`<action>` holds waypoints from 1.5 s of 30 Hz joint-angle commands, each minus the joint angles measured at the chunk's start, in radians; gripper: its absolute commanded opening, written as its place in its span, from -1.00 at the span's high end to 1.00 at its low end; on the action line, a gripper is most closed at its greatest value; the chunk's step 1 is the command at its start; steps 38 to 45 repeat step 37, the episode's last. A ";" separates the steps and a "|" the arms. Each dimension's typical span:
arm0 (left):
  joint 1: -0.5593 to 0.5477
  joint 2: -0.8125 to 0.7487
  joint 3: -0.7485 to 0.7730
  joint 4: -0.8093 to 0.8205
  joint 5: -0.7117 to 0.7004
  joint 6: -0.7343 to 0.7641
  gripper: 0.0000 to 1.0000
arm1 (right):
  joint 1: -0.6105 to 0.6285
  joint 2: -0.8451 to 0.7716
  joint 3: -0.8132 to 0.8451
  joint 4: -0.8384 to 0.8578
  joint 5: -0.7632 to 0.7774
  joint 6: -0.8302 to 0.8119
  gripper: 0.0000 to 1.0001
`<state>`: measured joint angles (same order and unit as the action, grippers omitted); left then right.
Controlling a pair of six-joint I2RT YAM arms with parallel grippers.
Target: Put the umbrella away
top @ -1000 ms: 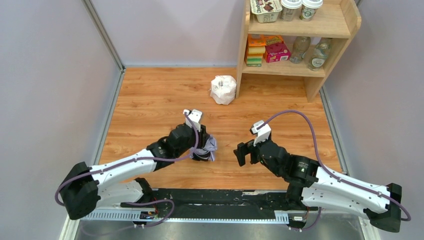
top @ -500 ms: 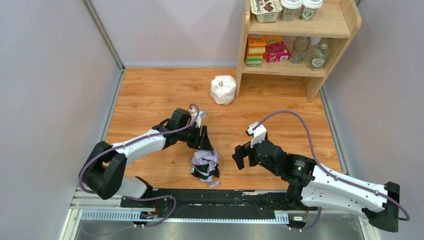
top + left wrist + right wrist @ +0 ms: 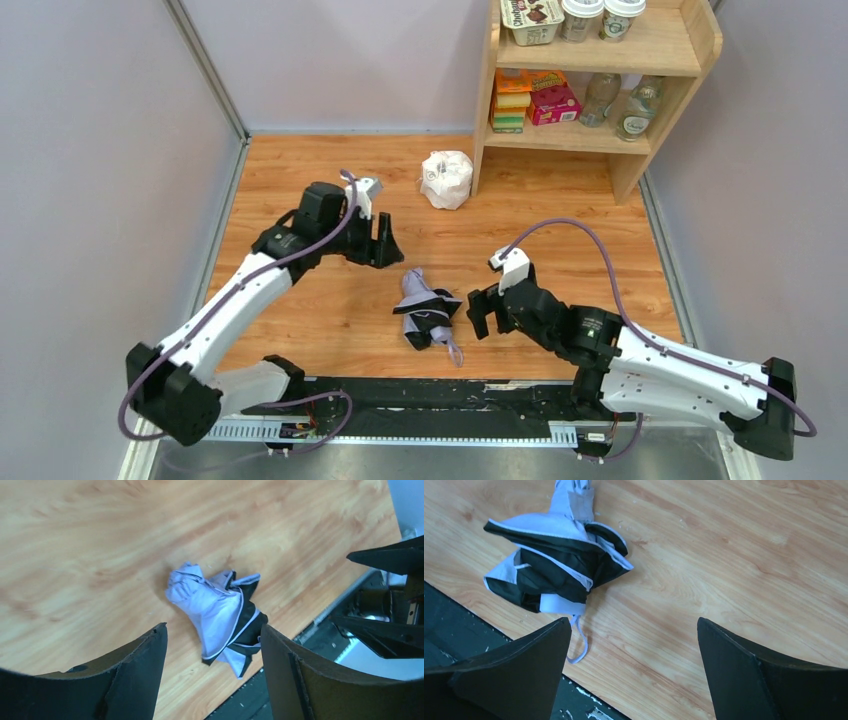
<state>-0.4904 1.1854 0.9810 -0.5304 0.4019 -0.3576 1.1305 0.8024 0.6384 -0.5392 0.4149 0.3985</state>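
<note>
Now — umbrella (image 3: 428, 318): folded and crumpled on the wooden table (image 3: 300, 190) near its front edge, between both grippers, touching neither.
Strap (image 3: 579, 645): trailing toward that edge.
Left gripper (image 3: 388, 258): spread wide, empty — back-left of the umbrella.
Right gripper (image 3: 480, 310): fingers apart, empty, just right of it.
Wrapped lump (image 3: 446, 178): beside the shelf (image 3: 600, 140), well apart.

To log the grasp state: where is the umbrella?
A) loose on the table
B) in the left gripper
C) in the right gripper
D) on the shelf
A: the umbrella lies crumpled on the table, while the left gripper and the right gripper are both open and empty.
</note>
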 commanded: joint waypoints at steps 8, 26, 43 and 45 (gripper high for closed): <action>0.015 -0.483 0.113 -0.149 -0.241 0.029 -0.52 | -0.003 -0.160 0.188 -0.171 0.453 0.039 -1.00; 0.015 -0.707 0.502 -0.050 -0.265 0.218 -0.50 | -0.003 -0.410 0.779 0.007 0.323 -0.487 -1.00; 0.016 -0.383 0.872 0.032 -0.189 0.263 -0.53 | -0.003 -0.122 1.098 0.128 0.500 -0.682 -1.00; 0.016 -0.383 0.872 0.032 -0.189 0.263 -0.53 | -0.003 -0.122 1.098 0.128 0.500 -0.682 -1.00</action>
